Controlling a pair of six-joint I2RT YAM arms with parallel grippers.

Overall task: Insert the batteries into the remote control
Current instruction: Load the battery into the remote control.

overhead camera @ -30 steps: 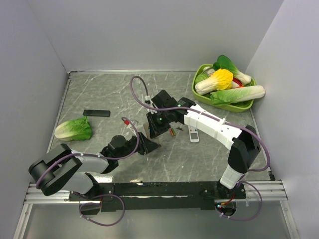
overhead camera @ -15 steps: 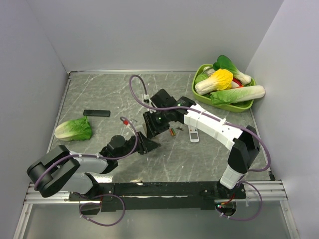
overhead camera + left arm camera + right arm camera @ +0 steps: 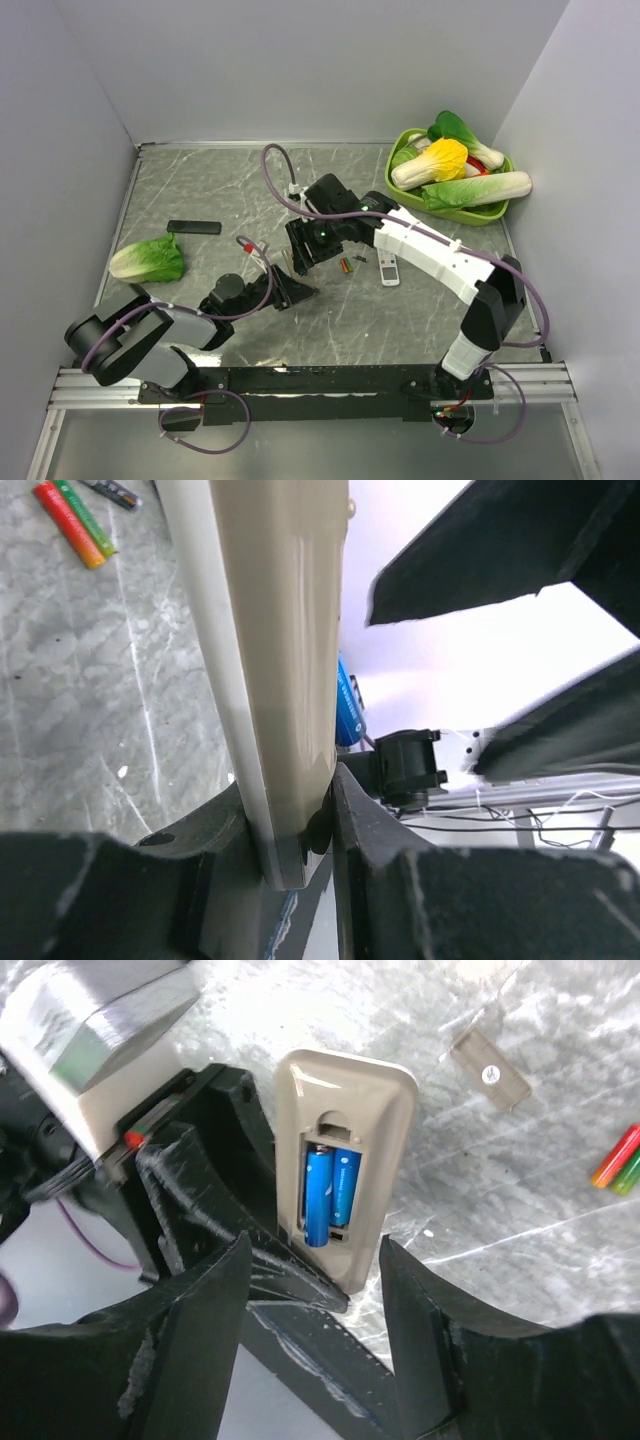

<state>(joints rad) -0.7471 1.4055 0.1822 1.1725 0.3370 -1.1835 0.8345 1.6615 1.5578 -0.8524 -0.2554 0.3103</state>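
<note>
**Left hand** (image 3: 290, 825): closed on the remote control (image 3: 280, 670). Its two fingers (image 3: 225, 825) clamp the lower end from either side, and the body rises out of the hand, tilted, with the grey-beige back turned away from the worktop (image 3: 200, 190).

**Right hand** (image 3: 315, 1255): open, jaws spread wide with nothing between them. It sits directly over the remote control, facing its back. Whether it touches the casing cannot be told.

**Remote control, right wrist view:** the compartment in the back stands uncovered. Two blue cells (image 3: 328, 1195) lie in it side by side. A small grey-beige cover plate (image 3: 490, 1070) lies flat on the worktop beyond the right hand, apart from the remote.

**Batteries** (image 3: 347, 265): loose on the worktop just to the right of the right hand, lying close together, red-orange and green wraps showing. Neither hand touches them.

**Other items:** a wider white remote (image 3: 390, 268) lies further right of the batteries. A black bar (image 3: 193, 227) and a lettuce (image 3: 148, 260) lie well to the left of the left hand.
</note>
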